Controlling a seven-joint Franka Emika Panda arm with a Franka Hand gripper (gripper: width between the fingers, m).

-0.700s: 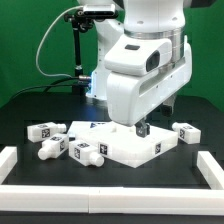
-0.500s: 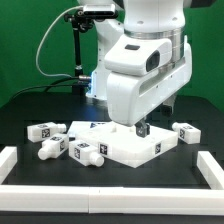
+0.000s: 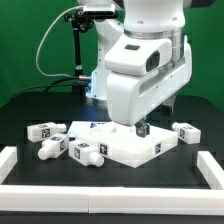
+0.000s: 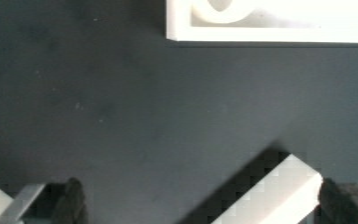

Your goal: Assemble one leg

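Note:
Several stubby white legs with square tags lie on the black table: two at the exterior view's left, one against the front of the panel, one at the right. The large flat white panel lies in the middle. My gripper hangs low over bare table in front of the panel's right part, with no leg in it. In the wrist view the gripper is open, its dark fingers wide apart, and the end of a white fence piece lies between them, nearer one finger.
A low white fence borders the table at the exterior view's left, right and front. A black stand with cables rises behind the arm. In the wrist view a white part lies beyond the dark table; I cannot tell which part it is.

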